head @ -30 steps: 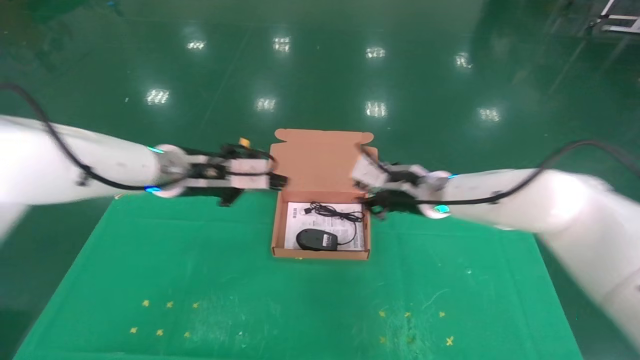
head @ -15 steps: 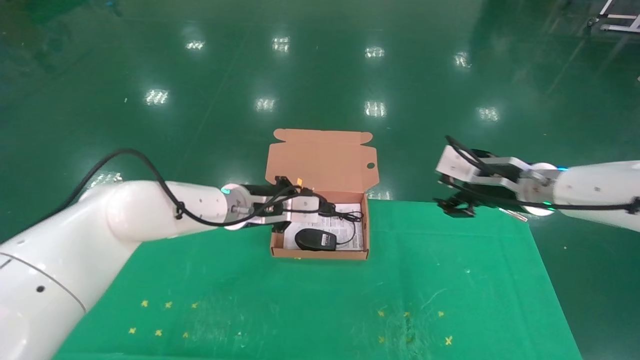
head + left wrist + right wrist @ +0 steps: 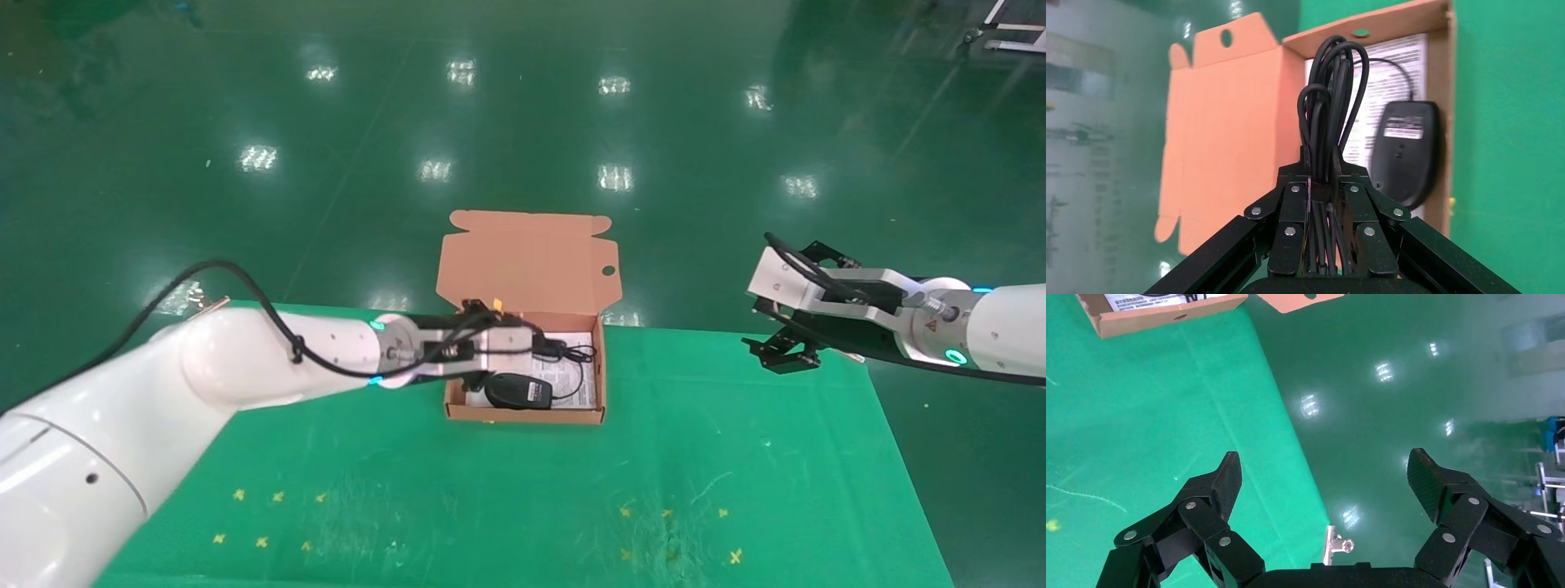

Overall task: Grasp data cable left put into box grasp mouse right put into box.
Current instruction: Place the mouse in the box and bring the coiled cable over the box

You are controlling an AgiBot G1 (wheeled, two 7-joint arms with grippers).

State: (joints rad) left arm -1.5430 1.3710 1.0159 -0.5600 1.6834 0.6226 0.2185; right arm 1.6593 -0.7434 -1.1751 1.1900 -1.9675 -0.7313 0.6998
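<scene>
The orange-brown box stands open at the table's back middle, its flap lid raised behind it. The black mouse lies inside on the white printed sheet, its cord looped behind it. My left gripper hangs over the box's left part, shut on the data cable, a bundle of black loops sticking out past the jaws above the sheet next to the mouse. My right gripper is open and empty over the table's back right edge, away from the box.
Green cloth covers the table, with small yellow marks near the front left and front right. A metal binder clip holds the cloth at the right edge. Shiny green floor lies beyond the table.
My left gripper has moved from the box's left side to over the inside of the box, carrying the data cable. My right gripper has pulled back from the box to the right.
</scene>
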